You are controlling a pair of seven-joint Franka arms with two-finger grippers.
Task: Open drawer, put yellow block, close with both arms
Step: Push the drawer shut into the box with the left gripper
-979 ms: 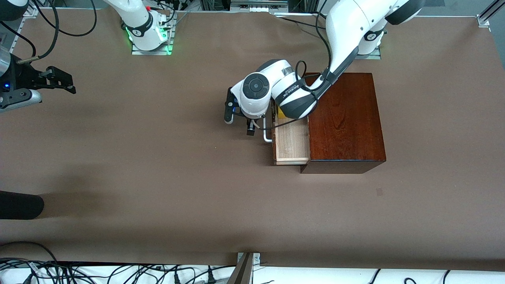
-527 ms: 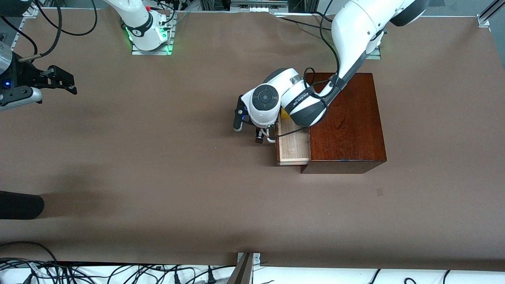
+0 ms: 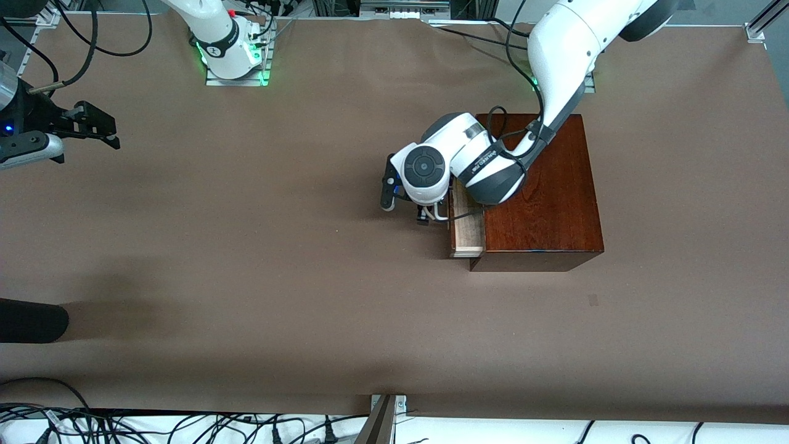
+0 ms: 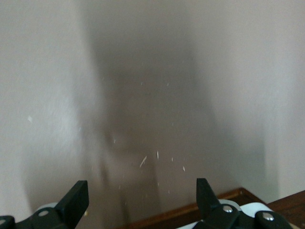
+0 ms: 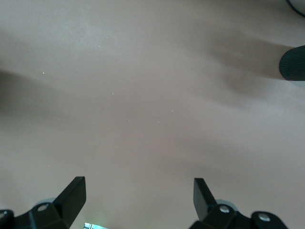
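Note:
The dark mahogany box (image 3: 542, 191) stands toward the left arm's end of the table. Its drawer (image 3: 466, 235) sticks out only a little, showing a narrow strip of pale wood. The yellow block is hidden. My left gripper (image 3: 426, 216) is low in front of the drawer, right at the white handle (image 3: 439, 214). In the left wrist view the left gripper (image 4: 141, 200) is open, with bare table between its fingers and the drawer's reddish-brown front (image 4: 190, 212) close by. My right gripper (image 3: 110, 131) waits over the table's right-arm end; the right gripper (image 5: 138, 195) is open and holds nothing.
A black rounded object (image 3: 31, 320) pokes in at the right arm's end of the table, nearer to the front camera, and appears as a black rounded object (image 5: 293, 62) in the right wrist view. Cables (image 3: 185, 425) lie along the table's near edge.
The left arm has moved toward the box and the drawer has slid in with it, from well out to about half as far out. The yellow block is now covered. The right arm stayed put.

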